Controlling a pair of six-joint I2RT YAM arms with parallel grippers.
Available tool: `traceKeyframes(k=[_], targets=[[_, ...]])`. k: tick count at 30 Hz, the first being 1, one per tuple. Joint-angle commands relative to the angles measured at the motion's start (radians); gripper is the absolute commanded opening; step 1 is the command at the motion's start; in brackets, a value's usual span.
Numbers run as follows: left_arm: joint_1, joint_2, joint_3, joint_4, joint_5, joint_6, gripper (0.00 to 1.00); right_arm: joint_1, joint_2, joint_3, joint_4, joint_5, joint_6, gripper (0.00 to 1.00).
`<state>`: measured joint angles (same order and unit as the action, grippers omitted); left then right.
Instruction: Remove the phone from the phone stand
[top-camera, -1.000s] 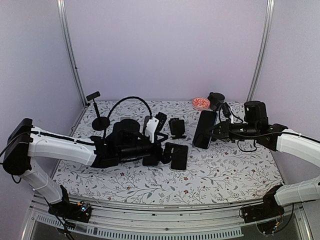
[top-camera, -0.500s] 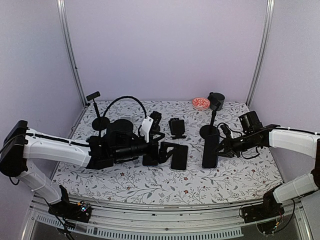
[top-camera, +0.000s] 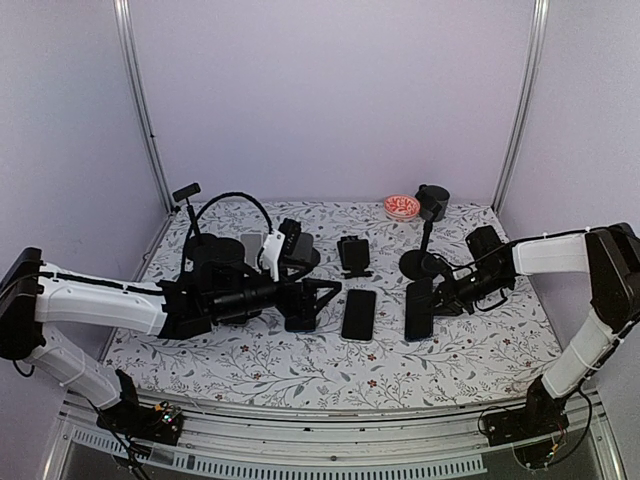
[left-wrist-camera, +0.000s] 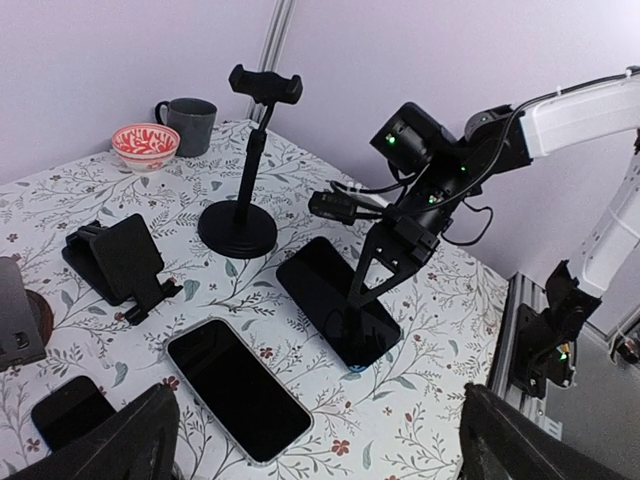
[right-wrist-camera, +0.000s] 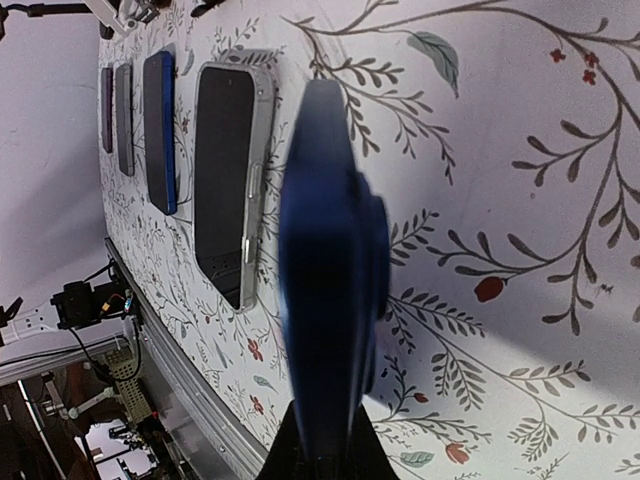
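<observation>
- Top external view: the phone (top-camera: 418, 310) lies low on the worktop (top-camera: 250, 370), right of the middle, with its long side pointing away from the arms.
- The right pincer (top-camera: 437, 298) comes to it from the right side and is clenched on the phone's edge.
- In the right wrist view the phone (right-wrist-camera: 330, 290) is seen edge-on, a dark blue body pressed between the two fingers and very close to the cloth. I cannot tell if its whole back rests on the surface.
- The phone stand (top-camera: 424, 262), a round black base with a thin pole and a clamp on top, is just behind the phone. Its clamp is empty.
- The left pincer (top-camera: 315, 302) hangs near the middle of the worktop with its jaws spread wide and nothing between them. It is well apart from the held phone.
- Between the two pincers a second phone (top-camera: 359, 313) lies flat, screen up.
- Behind it is a small folding stand (top-camera: 352, 253).
- At the far edge a red patterned bowl (top-camera: 401, 206) is beside a dark mug (left-wrist-camera: 190, 120).
- The worktop has a white cloth with a print of leaves and small flowers.
- Plain lilac walls (top-camera: 330, 100) close the space on three sides, with metal posts (top-camera: 140, 100) in the corners.
</observation>
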<state>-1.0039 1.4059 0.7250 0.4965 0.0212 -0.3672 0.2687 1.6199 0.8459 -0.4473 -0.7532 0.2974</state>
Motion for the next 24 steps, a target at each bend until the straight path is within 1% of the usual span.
traceKeyframes(k=[1,7,10,12,16,21,23,24], targets=[[0.022,-0.018,-0.023,0.049,0.028,-0.008,0.99,-0.022,0.054,0.053,0.001,-0.088,-0.075,0.02],[0.036,-0.027,-0.038,0.056,0.033,-0.014,0.99,-0.078,0.120,0.073,0.005,-0.120,-0.116,0.05],[0.047,-0.032,-0.045,0.055,0.039,-0.017,0.99,-0.111,0.135,0.083,-0.006,-0.126,-0.129,0.10],[0.052,-0.031,-0.048,0.056,0.043,-0.019,0.99,-0.126,0.160,0.100,-0.034,-0.130,-0.153,0.12],[0.059,-0.029,-0.050,0.063,0.052,-0.021,0.99,-0.138,0.223,0.123,-0.059,-0.151,-0.208,0.14],[0.067,-0.026,-0.053,0.066,0.053,-0.026,0.99,-0.141,0.279,0.136,-0.056,-0.150,-0.219,0.15],[0.070,-0.027,-0.055,0.067,0.052,-0.028,0.99,-0.144,0.286,0.139,-0.057,-0.130,-0.216,0.18],[0.071,-0.027,-0.056,0.068,0.051,-0.030,0.99,-0.146,0.287,0.139,-0.057,-0.125,-0.215,0.23]])
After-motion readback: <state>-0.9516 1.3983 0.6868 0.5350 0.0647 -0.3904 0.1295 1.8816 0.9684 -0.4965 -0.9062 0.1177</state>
